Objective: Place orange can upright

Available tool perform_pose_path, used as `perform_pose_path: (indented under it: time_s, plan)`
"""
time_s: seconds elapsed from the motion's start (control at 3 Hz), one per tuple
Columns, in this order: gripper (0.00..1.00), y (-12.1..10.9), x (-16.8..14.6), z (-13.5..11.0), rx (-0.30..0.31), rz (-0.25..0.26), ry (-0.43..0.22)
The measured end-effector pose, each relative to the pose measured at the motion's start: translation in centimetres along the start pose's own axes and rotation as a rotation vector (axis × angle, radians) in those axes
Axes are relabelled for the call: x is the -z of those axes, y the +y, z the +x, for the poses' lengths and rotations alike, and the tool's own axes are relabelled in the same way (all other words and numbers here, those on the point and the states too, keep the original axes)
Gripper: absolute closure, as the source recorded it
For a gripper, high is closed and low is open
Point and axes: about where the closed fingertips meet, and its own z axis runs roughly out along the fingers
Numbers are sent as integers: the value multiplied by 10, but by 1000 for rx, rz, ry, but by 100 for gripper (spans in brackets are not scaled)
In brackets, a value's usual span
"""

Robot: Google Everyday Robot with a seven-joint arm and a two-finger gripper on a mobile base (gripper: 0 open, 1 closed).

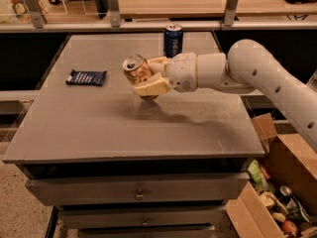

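The orange can (136, 69) has an orange-gold wrap and a silver top with a pull-tab. It is tilted, top leaning toward the upper left, with its base near the grey table (99, 128). My gripper (146, 78) reaches in from the right and is shut on the can, one cream finger behind it and one in front of it. The can's lower end is partly hidden by the front finger.
A dark blue can (173, 40) stands upright at the back of the table, just behind my wrist. A flat dark blue snack packet (86, 77) lies at the left. An open cardboard box (277, 192) of items sits on the floor at the right.
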Motion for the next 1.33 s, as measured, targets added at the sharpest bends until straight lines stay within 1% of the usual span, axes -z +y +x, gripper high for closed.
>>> perform_pose_path:
  time_s: [0.33,0.67,1.0,1.33]
  plan:
    - [100,-1,0,3,-40,31,-2]
    - [84,-1,-4,5,-103,60,-64]
    - [60,0,-10,5,-150,74,-116]
    - [37,0,-11,5,-167,85,-123]
